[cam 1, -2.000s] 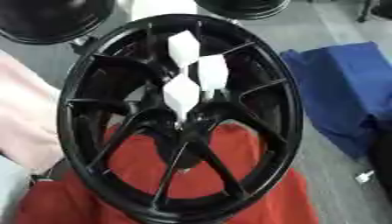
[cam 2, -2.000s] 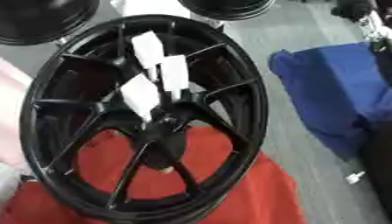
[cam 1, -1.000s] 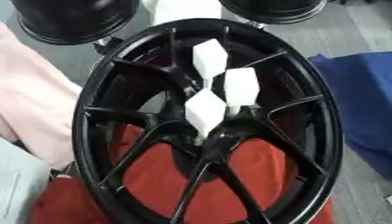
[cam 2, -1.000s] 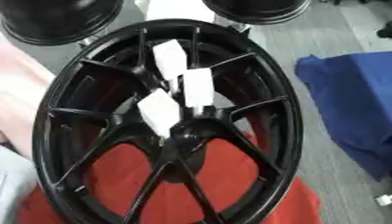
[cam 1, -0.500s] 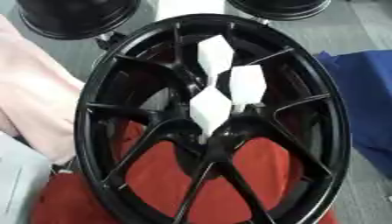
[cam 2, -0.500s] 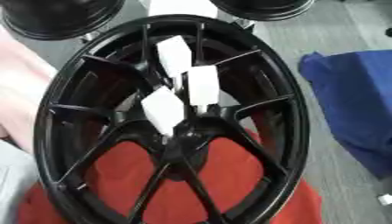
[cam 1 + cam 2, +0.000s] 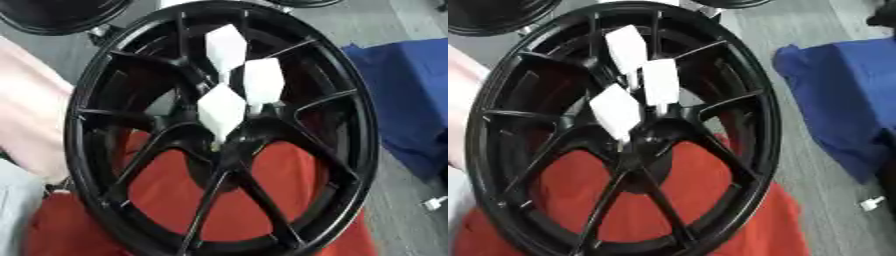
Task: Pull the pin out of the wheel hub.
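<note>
Wheel hub (image 7: 226,159): centre of a black spoked wheel (image 7: 366,125) that fills most of both views, with its far edge at the top.
Pins: three white block-headed pieces stand at the hub, close together and leaning towards the far edge of the wheel.
Upper pin (image 7: 226,46): farthest from the hub centre, over the far spokes.
Right pin (image 7: 262,80): just beside the upper pin, its lower end at the hub.
Lower pin (image 7: 220,111): nearest the hub centre; its thin stem appears to enter the hub, but the joint is too blurred to confirm.
Robot hands: neither shows in either view, so their state and their position relative to the pins cannot be told.
Red cloth (image 7: 262,200): under the near half of the wheel, visible between the spokes.
Blue cloth (image 7: 842,95): on the grey floor to the right, apart from the wheel.
Pink fabric (image 7: 31,115): at the left edge, beside the wheel.
Second black wheel (image 7: 52,15): beyond, at the upper left.
</note>
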Motion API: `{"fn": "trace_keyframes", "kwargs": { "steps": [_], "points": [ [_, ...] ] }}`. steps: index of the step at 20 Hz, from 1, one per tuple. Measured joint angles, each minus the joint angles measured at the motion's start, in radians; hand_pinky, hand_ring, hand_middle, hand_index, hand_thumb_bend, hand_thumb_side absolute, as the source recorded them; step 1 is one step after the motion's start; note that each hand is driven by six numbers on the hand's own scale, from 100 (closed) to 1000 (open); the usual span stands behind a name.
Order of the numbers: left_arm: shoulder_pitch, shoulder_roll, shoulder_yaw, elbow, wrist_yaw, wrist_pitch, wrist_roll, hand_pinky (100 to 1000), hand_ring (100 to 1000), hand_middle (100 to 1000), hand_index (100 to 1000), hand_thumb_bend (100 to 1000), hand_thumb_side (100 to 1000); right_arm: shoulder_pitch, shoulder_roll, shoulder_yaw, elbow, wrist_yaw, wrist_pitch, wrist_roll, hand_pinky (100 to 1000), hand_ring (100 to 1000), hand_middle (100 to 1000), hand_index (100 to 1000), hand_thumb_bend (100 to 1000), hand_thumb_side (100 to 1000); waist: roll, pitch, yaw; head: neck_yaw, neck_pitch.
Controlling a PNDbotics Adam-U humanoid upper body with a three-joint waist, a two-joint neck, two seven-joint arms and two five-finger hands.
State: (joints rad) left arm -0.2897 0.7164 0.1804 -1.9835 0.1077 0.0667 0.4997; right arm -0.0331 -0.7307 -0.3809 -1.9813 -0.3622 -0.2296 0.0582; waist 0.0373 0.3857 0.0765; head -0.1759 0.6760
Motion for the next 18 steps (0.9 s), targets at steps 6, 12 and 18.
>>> {"fn": "trace_keyframes", "kwargs": {
  "steps": [6,12,18],
  "points": [
    [-0.137,0.123,-0.118,-0.003,-0.076,-0.012,-0.078,788,774,720,832,509,595,0.001,-0.031,0.006,0.0,0.007,0.007,0.007,860,714,646,791,100,398,0.051,-0.007,-0.033,0.033,-0.001],
    [-0.278,0.269,-0.265,-0.006,-0.166,0.02,-0.168,838,768,743,848,503,692,-0.008,-0.05,0.012,0.0,0.007,0.012,0.011,860,712,644,790,100,402,0.067,-0.009,-0.035,0.064,-0.016],
    [-0.316,0.412,-0.411,-0.007,-0.255,-0.037,-0.258,835,771,745,850,493,719,-0.02,-0.058,0.019,0.0,0.007,0.019,0.016,859,712,644,790,100,400,0.064,-0.009,-0.042,0.083,-0.023]
  ]
}}
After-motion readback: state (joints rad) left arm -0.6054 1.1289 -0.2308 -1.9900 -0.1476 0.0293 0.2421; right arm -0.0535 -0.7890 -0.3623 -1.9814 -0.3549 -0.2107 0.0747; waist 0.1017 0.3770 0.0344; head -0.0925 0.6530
